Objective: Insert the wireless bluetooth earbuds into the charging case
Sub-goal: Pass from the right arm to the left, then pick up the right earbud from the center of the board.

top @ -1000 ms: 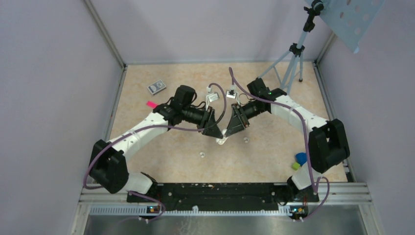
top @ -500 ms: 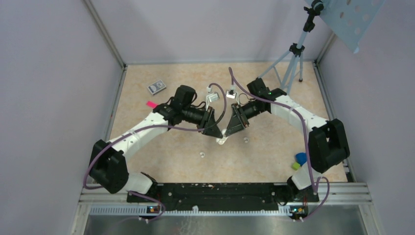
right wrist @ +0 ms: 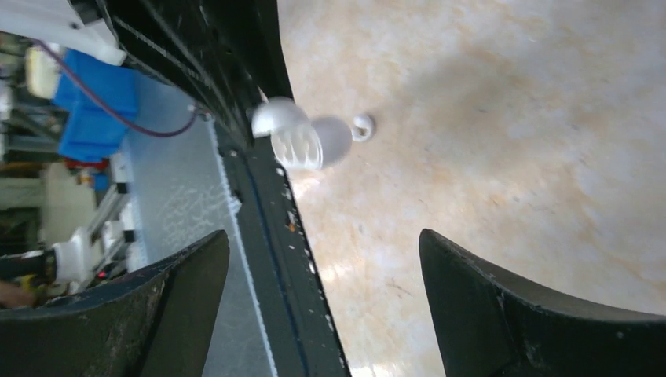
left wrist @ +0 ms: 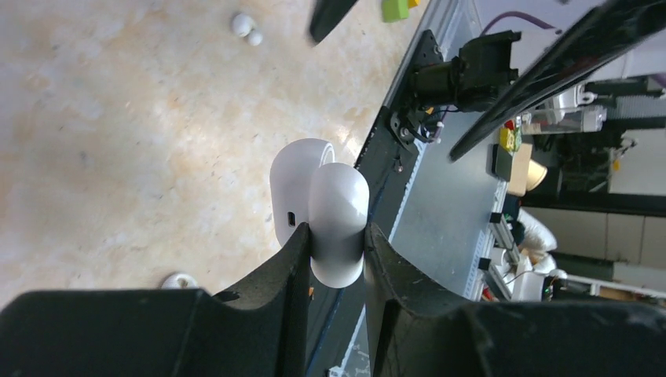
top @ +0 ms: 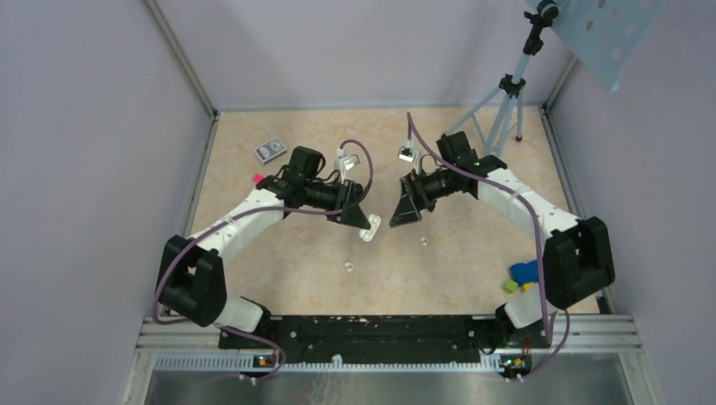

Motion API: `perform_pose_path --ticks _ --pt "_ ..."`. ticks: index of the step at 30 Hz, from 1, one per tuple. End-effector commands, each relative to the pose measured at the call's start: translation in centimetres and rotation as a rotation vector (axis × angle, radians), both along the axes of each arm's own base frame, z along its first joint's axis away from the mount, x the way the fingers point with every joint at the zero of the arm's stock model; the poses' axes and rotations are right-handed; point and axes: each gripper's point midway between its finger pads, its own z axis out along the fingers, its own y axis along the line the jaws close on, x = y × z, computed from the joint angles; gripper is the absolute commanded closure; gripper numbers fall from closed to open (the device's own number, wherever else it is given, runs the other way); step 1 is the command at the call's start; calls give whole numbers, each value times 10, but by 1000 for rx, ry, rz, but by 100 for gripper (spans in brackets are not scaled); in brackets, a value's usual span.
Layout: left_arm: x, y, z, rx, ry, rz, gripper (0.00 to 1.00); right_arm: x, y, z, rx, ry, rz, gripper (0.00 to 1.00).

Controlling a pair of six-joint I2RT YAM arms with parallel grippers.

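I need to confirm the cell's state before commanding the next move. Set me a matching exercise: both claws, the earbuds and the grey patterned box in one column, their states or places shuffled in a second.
Things:
1. left claw
2. right claw
3. earbuds
4. grey patterned box

States or places:
A. open, holding nothing
B. far left part of the table
C. shut on the charging case
D. loose on the table, outside the case

Pairs: 1-C, 2-A, 3-D, 4-B
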Motion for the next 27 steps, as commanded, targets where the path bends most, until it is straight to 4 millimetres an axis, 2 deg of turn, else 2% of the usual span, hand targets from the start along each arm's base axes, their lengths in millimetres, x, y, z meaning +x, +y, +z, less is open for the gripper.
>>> perform_pose_path --ticks 1,4,6,9,15,20,23,27 --pt "9 16 0 -32 35 69 100 22 -20 23 -63 -168 -183 11" --pt "16 31 -10 -34 61 131 100 21 -33 22 -94 -215 -293 11" --pt "18 37 -16 -51 94 154 100 25 -48 21 -120 -247 -433 10" --pt "18 37 -19 -68 114 164 100 40 -81 1 -216 -191 -758 10" --pt "23 37 -20 -60 120 190 100 27 -109 -50 -350 -137 -882 9" --pt "22 37 -18 -61 124 196 100 25 -123 -80 -437 -96 -964 27" --pt "23 37 -20 -57 130 206 100 25 -116 -96 -474 -72 -939 35" --pt "22 38 -27 -39 157 210 100 25 -100 -118 -495 -47 -886 55"
